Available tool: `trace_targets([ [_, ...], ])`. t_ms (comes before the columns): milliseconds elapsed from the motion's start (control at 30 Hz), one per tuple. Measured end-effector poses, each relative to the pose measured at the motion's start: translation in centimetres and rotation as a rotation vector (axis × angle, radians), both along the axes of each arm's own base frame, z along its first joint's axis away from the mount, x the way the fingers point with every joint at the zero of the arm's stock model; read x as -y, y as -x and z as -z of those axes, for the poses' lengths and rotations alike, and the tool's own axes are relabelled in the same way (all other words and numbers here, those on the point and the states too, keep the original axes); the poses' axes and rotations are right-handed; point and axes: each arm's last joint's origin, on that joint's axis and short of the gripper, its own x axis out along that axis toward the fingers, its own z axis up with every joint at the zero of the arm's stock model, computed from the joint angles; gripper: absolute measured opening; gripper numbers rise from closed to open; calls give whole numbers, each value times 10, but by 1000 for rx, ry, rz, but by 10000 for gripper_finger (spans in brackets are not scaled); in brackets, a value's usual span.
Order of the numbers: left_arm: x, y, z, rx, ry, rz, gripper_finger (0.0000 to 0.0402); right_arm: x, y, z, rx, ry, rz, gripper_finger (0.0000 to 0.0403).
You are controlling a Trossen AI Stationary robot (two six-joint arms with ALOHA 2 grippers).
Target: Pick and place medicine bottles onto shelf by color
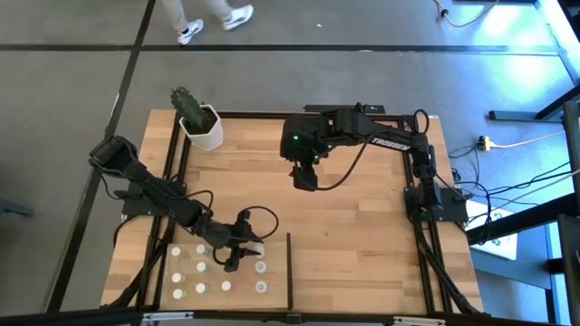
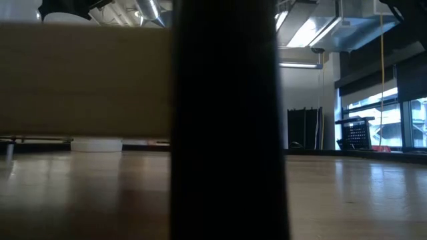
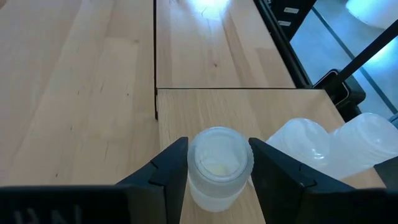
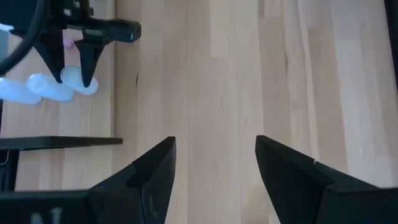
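Several tiny white-capped medicine bottles [image 1: 201, 270] stand in rows on the pale shelf [image 1: 154, 281] at the table's near left. A thin black divider [image 1: 289, 268] edges the shelf. My left gripper [image 1: 237, 257] is low over the shelf's right part, shut on one translucent bottle [image 3: 217, 163]. Two more bottles [image 3: 305, 142] sit close beside it. My right gripper [image 1: 305, 177] hangs open, high over the middle of the table, with nothing between its fingers [image 4: 155, 168]. My left gripper pinches the bottle's round sides just under the cap [image 3: 194, 175] between its two fingers. The fingers [image 3: 169, 169] slant down at it from the table's left. The bottle stands upright, cap up, over the shelf; whether its base rests on the wood I cannot tell.
A white hexagonal pot with a cactus [image 1: 201, 127] stands at the far left corner. Bare wooden tabletop [image 1: 362, 244] stretches right of the divider. The low view is mostly blocked by a dark upright [image 2: 227, 120] and a wood panel [image 2: 87, 80].
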Motion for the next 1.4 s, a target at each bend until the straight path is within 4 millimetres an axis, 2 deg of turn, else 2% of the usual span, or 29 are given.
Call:
trace_targets([
  [833,-4,-1,1,3,-42,-62,151,1,-15,-10,187,16,-3,221],
  [1400,-3,0,1,-6,-19,-26,157,1,-15,-11,192,16,-1,221],
])
